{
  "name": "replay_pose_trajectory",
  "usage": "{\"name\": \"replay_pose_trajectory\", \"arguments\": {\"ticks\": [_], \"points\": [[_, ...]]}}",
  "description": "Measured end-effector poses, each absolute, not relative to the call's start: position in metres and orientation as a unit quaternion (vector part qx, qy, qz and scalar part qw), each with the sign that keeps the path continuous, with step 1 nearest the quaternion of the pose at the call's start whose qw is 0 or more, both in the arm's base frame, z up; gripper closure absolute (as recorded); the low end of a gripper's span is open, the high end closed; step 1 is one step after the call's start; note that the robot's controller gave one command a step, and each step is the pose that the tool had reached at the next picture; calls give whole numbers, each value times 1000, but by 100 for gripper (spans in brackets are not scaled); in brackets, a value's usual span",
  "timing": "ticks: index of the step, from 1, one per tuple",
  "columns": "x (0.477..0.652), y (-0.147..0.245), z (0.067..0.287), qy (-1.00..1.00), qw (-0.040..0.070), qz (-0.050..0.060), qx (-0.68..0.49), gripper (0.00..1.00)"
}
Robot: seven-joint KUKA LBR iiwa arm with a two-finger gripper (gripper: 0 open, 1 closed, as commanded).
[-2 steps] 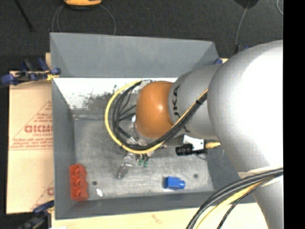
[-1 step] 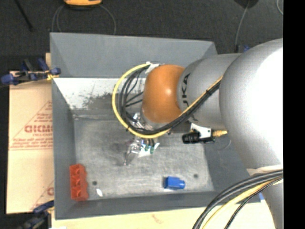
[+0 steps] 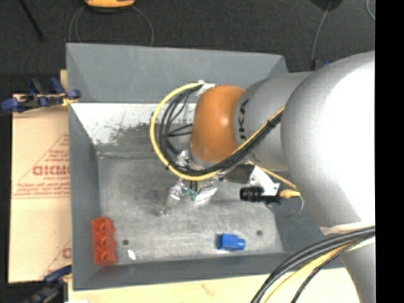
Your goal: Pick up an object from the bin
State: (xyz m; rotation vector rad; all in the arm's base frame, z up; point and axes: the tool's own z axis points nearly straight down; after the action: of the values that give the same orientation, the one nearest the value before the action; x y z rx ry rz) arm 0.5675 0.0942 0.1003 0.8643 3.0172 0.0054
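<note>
My gripper hangs low over the middle of the bin floor, mostly hidden under the arm's orange cover. At its lower end there is a small pale piece with a green spot; I cannot tell whether this is a loose thing or part of the gripper. A small blue block lies on the floor near the front wall, below and to the right of the gripper. An orange-red ribbed block sits in the front left corner, far from the gripper.
A tiny white scrap lies beside the orange-red block at the front wall. The arm and its looped cables cover the bin's right and rear middle. The bare grey floor stretches left of the gripper.
</note>
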Motion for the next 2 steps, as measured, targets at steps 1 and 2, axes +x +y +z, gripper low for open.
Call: {"name": "replay_pose_trajectory", "arguments": {"ticks": [1,2], "points": [[571,123,74,912,5,1,409,0],[573,122,76,913,3,1,409,0]]}}
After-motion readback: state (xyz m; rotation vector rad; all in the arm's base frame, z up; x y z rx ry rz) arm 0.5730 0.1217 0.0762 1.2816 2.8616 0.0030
